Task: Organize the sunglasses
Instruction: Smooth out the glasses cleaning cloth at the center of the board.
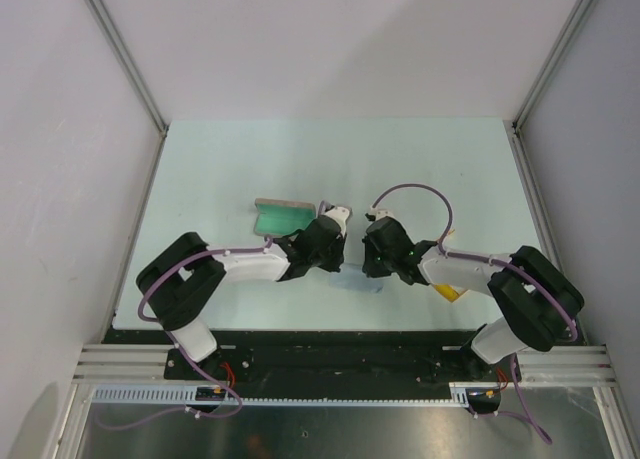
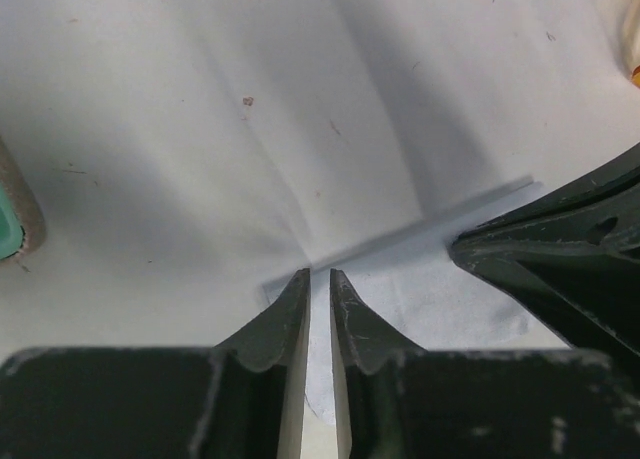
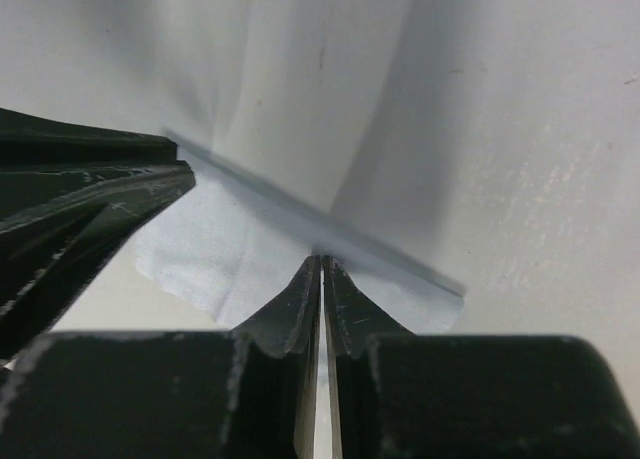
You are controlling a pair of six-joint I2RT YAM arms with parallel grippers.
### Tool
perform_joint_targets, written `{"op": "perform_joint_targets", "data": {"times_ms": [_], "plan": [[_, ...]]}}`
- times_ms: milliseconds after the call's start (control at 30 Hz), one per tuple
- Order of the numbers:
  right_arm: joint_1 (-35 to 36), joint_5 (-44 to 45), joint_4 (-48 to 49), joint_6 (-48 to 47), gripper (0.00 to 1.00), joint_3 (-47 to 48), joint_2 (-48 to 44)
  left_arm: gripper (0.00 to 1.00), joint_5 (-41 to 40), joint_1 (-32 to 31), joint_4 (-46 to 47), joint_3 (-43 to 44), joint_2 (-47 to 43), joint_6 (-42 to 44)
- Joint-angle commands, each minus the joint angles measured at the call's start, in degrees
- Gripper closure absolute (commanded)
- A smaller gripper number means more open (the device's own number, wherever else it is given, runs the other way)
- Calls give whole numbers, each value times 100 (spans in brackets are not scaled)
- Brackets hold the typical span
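A yellow-lined case shows only as a yellow bit under my right forearm; most of it is hidden. A pale blue cloth (image 2: 440,289) lies flat between the two grippers, one edge folded. My left gripper (image 2: 320,274) stands over that folded edge, its jaws a narrow gap apart with cloth showing in the gap. My right gripper (image 3: 322,259) is shut on the cloth (image 3: 210,249) at the fold from the opposite side. Each wrist view catches the other gripper's dark fingers (image 2: 560,269) close by.
A grey-beige case (image 1: 283,217) with a green lining lies open on the table behind my left gripper, and its end shows at the left edge of the left wrist view (image 2: 15,219). White walls and metal posts (image 1: 125,54) enclose the table.
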Motion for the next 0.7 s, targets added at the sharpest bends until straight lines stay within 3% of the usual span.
{"op": "perform_joint_targets", "data": {"times_ms": [0,367,667], "plan": [[83,10,435,177,92,246,31,84,189,-23,267,77,69,-233],[57,-166,699,353,94,246,224,87,839,-23,636,68,227,-558],[31,-17,568,493,95,247,321,87,901,-23,645,16,359,-611]]}}
